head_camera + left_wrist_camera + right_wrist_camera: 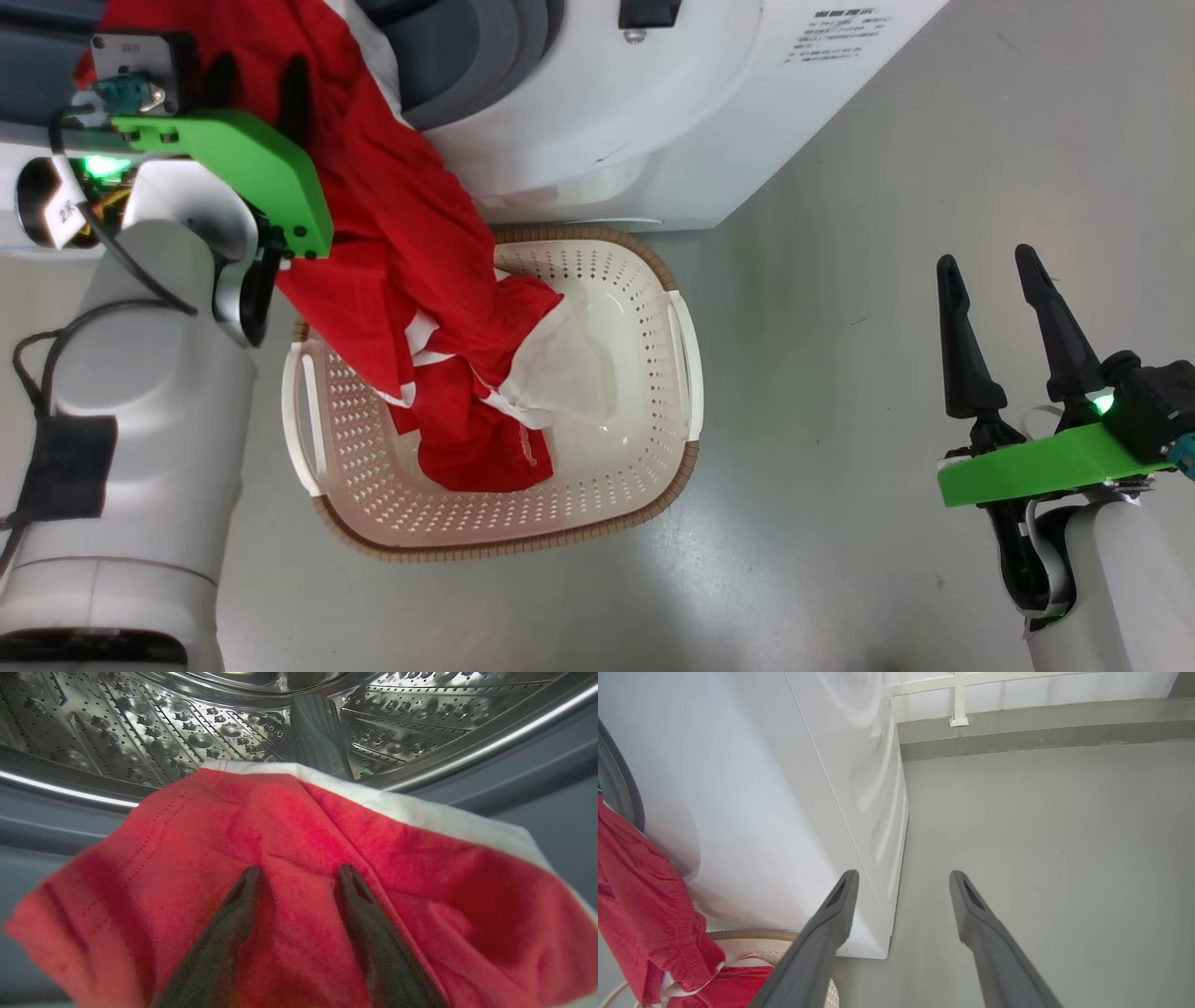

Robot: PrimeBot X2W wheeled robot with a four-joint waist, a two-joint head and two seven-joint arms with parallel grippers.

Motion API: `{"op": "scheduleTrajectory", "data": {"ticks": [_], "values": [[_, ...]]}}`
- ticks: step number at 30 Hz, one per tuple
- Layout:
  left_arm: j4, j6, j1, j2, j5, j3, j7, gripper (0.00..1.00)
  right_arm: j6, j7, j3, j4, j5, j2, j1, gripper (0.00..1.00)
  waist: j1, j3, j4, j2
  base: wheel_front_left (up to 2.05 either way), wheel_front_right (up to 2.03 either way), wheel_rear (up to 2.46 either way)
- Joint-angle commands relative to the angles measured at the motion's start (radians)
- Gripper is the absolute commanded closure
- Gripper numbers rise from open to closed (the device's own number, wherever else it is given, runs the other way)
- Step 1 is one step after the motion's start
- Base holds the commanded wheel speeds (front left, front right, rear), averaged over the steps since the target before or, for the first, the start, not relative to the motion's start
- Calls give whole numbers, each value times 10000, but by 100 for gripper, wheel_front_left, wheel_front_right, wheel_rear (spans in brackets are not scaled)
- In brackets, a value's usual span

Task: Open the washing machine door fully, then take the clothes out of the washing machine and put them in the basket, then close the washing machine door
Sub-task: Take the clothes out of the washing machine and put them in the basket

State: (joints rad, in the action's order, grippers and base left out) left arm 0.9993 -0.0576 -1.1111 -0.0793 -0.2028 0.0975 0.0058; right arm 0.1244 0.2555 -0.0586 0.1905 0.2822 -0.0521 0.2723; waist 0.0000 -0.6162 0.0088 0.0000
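Head view has the clothes (pixel 401 243) partly out, trailing from the washing machine (pixel 597 121) mouth into the basket (pixel 644 280), with the left gripper (pixel 259 75) spread wide against their top end, no pinch visible, the right gripper (pixel 988 261) open and empty, and the closing of the door not yet done.

1. "ZED" on the dark camera housing (pixel 131 56).
2. White tag (pixel 63 213) below it: maybe "2K", unsure.
3. Printed label (pixel 845 37) on the washing machine (pixel 653 121): lines too small to read.
4. Small white print (pixel 530 450) on the clothes (pixel 401 215): illegible.
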Motion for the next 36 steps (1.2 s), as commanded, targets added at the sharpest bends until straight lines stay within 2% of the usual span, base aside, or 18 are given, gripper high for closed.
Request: {"op": "scheduleTrajectory", "data": {"ticks": [1, 3, 5, 7, 8, 15, 20, 22, 27, 28, 32, 36], "values": [[-31, 55, -116, -411, 30, -97, -90, 50, 63, 63, 170, -213, 33, 17, -55, 0, 0, -4, -5, 0, 0, 0, 0], [145, 49, -200, -425, 22, -66, -154, 59, 63, 63, 158, -219, 38, 17, -55, 0, 0, -7, -8, 0, 0, 0, 0], [300, 66, -281, -432, 17, -37, -253, 75, 63, 63, 146, -226, 40, 17, -54, 0, 0, -3, -5, 0, 0, 0, 0], [424, 103, -347, -438, 23, -5, -407, 95, 63, 63, 137, -234, 43, 17, -53, 0, 0, 4, 1, 0, 0, 0, 0], [486, 108, -374, -435, 17, 7, -482, 100, 63, 63, 133, -238, 44, 17, -55, 0, 0, 11, 5, 0, 0, 0, 0], [534, 3, -341, -371, -240, -96, -1743, 100, 63, 63, 107, -228, 40, 18, -109, 0, 0, 135, 64, 0, 0, 0, 0], [-36, -165, 150, -166, -853, -578, -2581, 100, 63, 63, 81, -200, 25, 18, -173, 0, 0, 301, 138, 0, 0, 0, 0], [-572, -267, 513, -79, -987, -687, -2656, 100, 63, 63, 60, -191, 11, 18, -197, 0, 0, 375, 176, 0, 0, 0, 0], [-3057, -409, 2089, 128, -1057, -1065, -2672, 100, 63, 63, 47, -196, -22, 18, -271, 0, 0, 539, 259, 0, 0, 0, 0], [-3057, -409, 2089, 128, -1057, -1065, -2672, 100, 63, 63, 47, -196, -22, 18, -271, 0, 0, 539, 259, 0, 0, 0, 0], [-4669, -492, 3524, 242, -1162, -1244, -2674, 100, 63, 63, 87, -176, -27, 18, -337, 0, 0, 662, 282, 0, 0, 0, 0], [-5686, -550, 4791, 281, -1320, -1035, -2674, 100, 63, 63, 125, -165, -18, 18, -402, 0, 0, 745, 296, 0, 0, 0, 0]]}}
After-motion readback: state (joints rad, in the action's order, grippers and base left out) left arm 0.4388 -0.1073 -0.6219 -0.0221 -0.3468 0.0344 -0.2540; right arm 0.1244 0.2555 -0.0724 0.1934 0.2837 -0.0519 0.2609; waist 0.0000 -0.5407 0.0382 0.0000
